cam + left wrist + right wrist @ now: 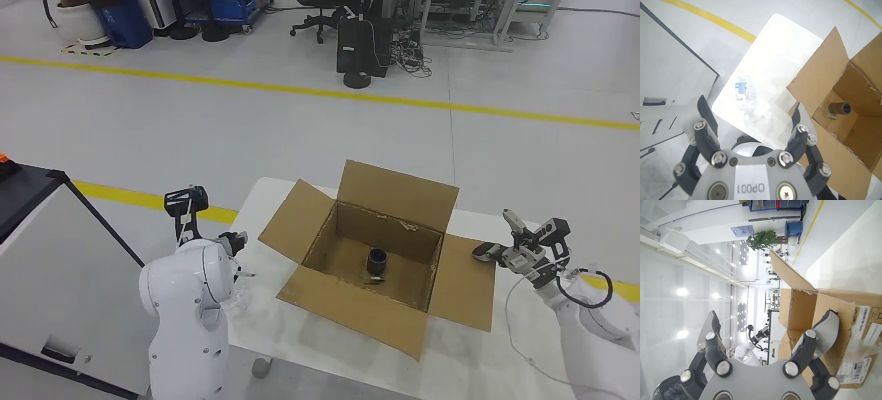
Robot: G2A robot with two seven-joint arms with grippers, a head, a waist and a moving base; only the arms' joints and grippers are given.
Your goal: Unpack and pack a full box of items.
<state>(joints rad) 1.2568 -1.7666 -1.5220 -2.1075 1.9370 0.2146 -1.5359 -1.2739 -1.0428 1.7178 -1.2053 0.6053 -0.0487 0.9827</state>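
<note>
An open cardboard box (350, 295) stands on the white table (262, 200) with its flaps spread out. A dark cylinder (378, 263) lies on the box floor, and in the left wrist view this cylinder (840, 108) has a small yellowish item (829, 115) beside it. A clear plastic bottle (745, 96) lies on its side near the table's corner, outside the box. My left gripper (751, 113) hangs open above that corner, over the bottle, holding nothing. My right gripper (499, 234) is open and empty beside the box's right flap (836, 332).
A dark-framed white stand (40, 250) sits close to the table's left side. The table's rounded edge (730, 121) runs just below the bottle. Bare table surface (780, 62) lies between the bottle and the box.
</note>
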